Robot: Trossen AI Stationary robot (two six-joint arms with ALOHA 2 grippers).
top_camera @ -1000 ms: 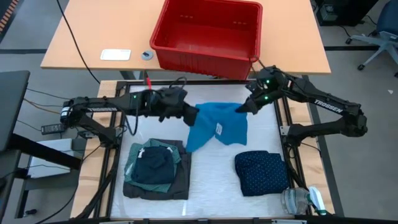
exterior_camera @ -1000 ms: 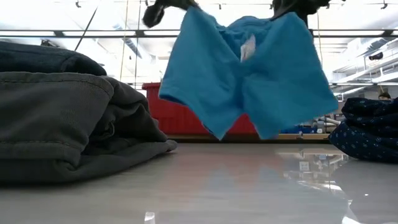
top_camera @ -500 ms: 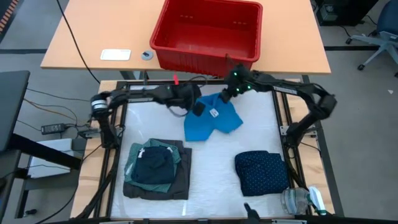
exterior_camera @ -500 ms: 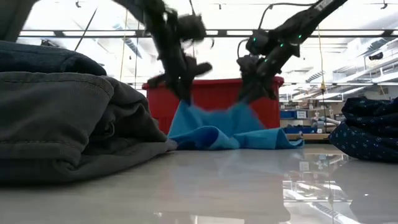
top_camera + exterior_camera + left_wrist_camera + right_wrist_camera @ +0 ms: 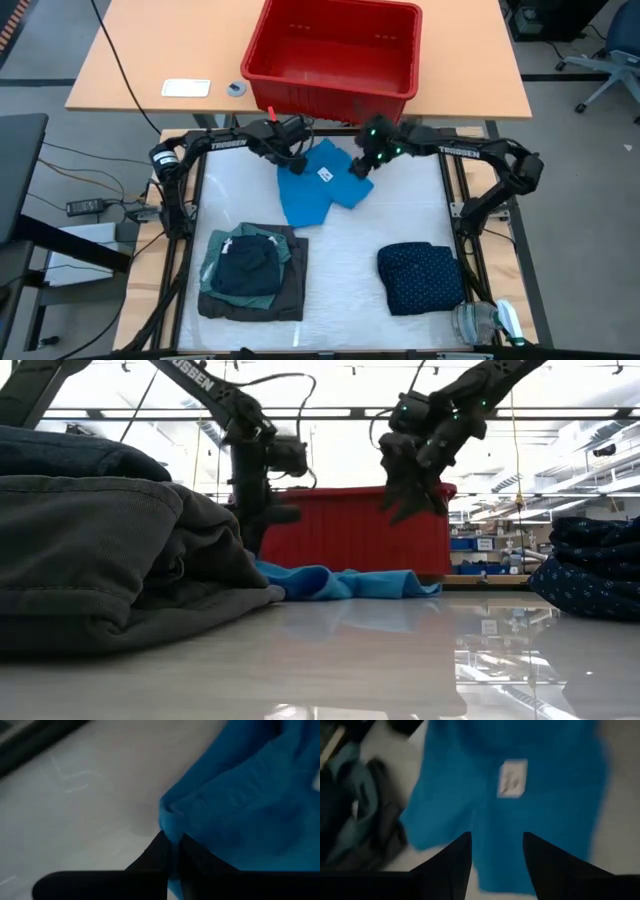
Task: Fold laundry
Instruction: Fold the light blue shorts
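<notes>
A bright blue garment (image 5: 318, 188) with a white label (image 5: 325, 174) lies rumpled on the white table near its far edge. My left gripper (image 5: 293, 163) is down at the garment's far left corner, shut on it. My right gripper (image 5: 358, 168) hovers open just above the garment's far right part, its fingers (image 5: 462, 860) apart with nothing between them. In the low view the right gripper (image 5: 408, 510) hangs clear above the blue cloth (image 5: 345, 582). My left gripper pinches a bunched corner of the blue garment's edge (image 5: 169, 822) between its two fingers. The fingers come from above, slanting steeply down. The rest of the garment lies slack on the table.
A folded stack of grey, teal and dark pieces (image 5: 250, 272) lies at the near left. A folded navy dotted piece (image 5: 420, 278) lies at the near right. A red basket (image 5: 335, 55) stands on the wooden desk beyond the far edge. Bare table shows in the middle.
Both grippers have come down and toward the far edge with the blue garment. It hung spread in the air between them and now lies rumpled on the table. My right gripper has opened, let go of it and stands just above it.
</notes>
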